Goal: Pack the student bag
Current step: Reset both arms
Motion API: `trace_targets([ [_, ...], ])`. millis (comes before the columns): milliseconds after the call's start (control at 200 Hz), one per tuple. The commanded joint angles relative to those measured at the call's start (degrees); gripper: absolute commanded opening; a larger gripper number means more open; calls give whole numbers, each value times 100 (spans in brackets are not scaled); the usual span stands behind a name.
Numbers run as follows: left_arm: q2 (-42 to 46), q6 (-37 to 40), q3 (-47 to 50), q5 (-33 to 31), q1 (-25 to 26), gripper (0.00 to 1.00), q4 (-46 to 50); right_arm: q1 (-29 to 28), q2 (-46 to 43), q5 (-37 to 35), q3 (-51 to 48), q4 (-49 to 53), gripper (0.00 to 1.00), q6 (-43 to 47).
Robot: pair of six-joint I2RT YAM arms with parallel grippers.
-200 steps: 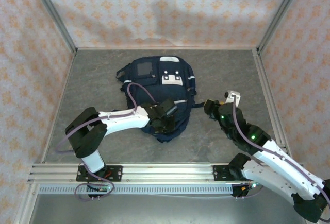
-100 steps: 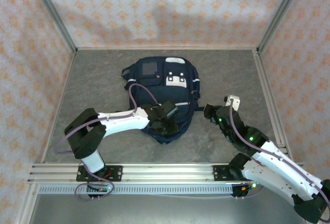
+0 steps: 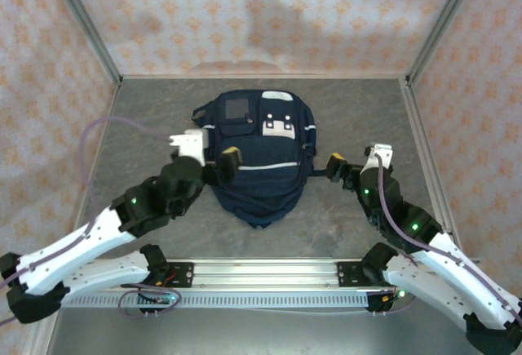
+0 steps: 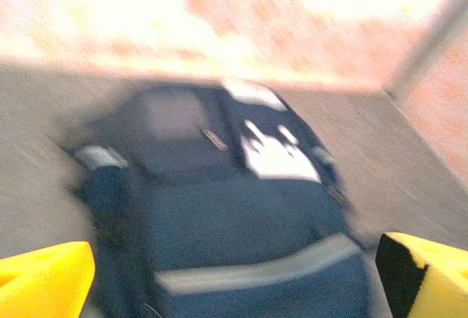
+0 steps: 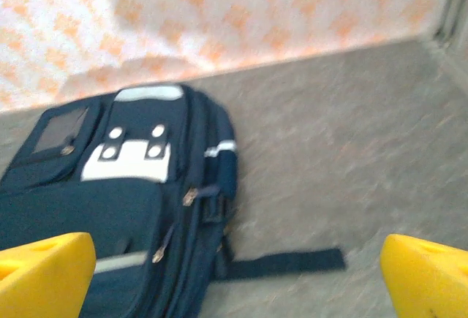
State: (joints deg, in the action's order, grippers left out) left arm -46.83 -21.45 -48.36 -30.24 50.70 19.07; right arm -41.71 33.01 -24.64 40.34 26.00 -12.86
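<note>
Enclosure: patterned orange walls point(image 3: 245, 12) on three sides, over a grey table point(image 3: 147, 126).
Student bag point(image 3: 257, 159): lies flat at the centre of the table, front panel up, grey patch and white patches toward the far wall. One dark strap point(image 5: 281, 262) trails on the table at its right side.
Left gripper point(image 3: 224, 163): jaws wide apart, holding nothing, positioned at the bag's left edge.
Right gripper point(image 3: 338, 167): jaws wide apart, holding nothing, just off the bag's right side and near the trailing strap.
Change, left arm: one second ago it reached across the bag's near end with its jaws together. It has since let go and swung back to the left.
Change, right arm: it has opened fully and drawn slightly away from the bag.
Change, bag: previously skewed, it now sits squarer on the table.
Task implication: both arms have released, so the handling step appears finished. Zip closure cannot be confirmed because the wrist views are blurred.
</note>
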Motion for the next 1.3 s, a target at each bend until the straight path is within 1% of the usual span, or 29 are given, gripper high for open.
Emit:
trace_targets([
  [0,89,2297,1209,-1405,-570,100,-1820,14,-22,-930,-316,-1225,99,1529],
  [25,147,2429,1342,-992,-820,100,-1958,14,-40,-1042,-446,-1547,99,1784],
  [60,203,2578,1478,-140,-1302,100,-2003,14,-42,-1259,-636,-2082,99,2120],
  [85,190,2589,1566,273,-1609,100,-2023,14,-25,-1412,-783,-2468,99,2334],
  [105,133,2534,1651,452,-1801,100,-2079,14,-8,-1504,-891,-2756,99,2532],
  [170,-250,2175,1889,717,-2460,100,-2271,17,29,-1560,-1186,-3542,99,2845],
  [225,-589,2028,1986,945,-2892,100,-2349,23,53,-1119,-1414,-4039,99,3033],
  [255,-713,1999,2046,921,-3038,100,-2428,23,102,-828,-1572,-4336,99,3255],
  [285,-772,1948,2119,800,-3175,100,-2534,27,205,-689,-1708,-4692,99,3433],
  [310,-792,1864,2178,732,-3295,100,-2583,32,329,-719,-1818,-4999,99,3530],
  [375,-793,1716,2327,733,-3618,100,-2740,98,739,-1074,-1964,-5644,100,3786],
  [445,-942,1859,2458,1025,-3881,100,-2978,240,1154,-1348,-1944,-5904,100,4075],
  [475,-1073,1954,2414,1063,-3960,100,-2931,335,1304,-1428,-1893,-5964,100,4081],
  [505,-1252,2024,2355,1038,-4009,100,-2902,471,1449,-1358,-1810,-5972,100,4114],
  [555,-1564,2032,2252,866,-4082,100,-2854,711,1688,-1136,-1557,-5686,100,4216],
  [595,-1774,2022,2230,773,-4138,100,-2902,964,1915,-1161,-1327,-5420,100,4049],
  [671,-2109,1960,2347,765,-4235,100,-3321,1566,2232,-1321,-993,-4742,100,3188],
  [721,-2218,1989,2320,908,-4273,100,-3500,2079,2315,-1252,-862,-4085,100,2222],
  [741,-2275,2032,2362,984,-4273,100,-3722,2295,2334,-1128,-826,-3802,100,1837],
  [776,-2354,2023,2396,1025,-4281,100,-4019,2666,2384,-710,-784,-3472,100,1344],
  [811,-2436,1976,2448,924,-4279,100,-4362,2949,2482,-339,-782,-3329,100,1108],
  [851,-2516,1935,2509,864,-4281,100,-4694,3151,2617,-256,-799,-3307,100,966],
  [906,-2659,2034,2631,942,-4280,100,-5281,3370,2827,-190,-844,-3366,100,926],
  [961,-2782,2249,2732,1254,-4285,100,-5758,3538,2960,-115,-989,-3528,100,816],
  [1011,-2974,2410,2804,1524,-4275,100,-6112,3619,2959,71,-1230,-3878,100,755],
  [1081,-3230,2558,2867,1687,-4271,100,-6474,3656,2886,231,-1566,-4405,100,710],
  [1206,-3442,2497,2589,1534,-4275,100,-6194,3739,3100,285,-1661,-4585,100,840],
  [1296,-3564,2472,2267,1459,-4270,100,-5742,3758,3295,280,-1676,-4685,100,874],
])
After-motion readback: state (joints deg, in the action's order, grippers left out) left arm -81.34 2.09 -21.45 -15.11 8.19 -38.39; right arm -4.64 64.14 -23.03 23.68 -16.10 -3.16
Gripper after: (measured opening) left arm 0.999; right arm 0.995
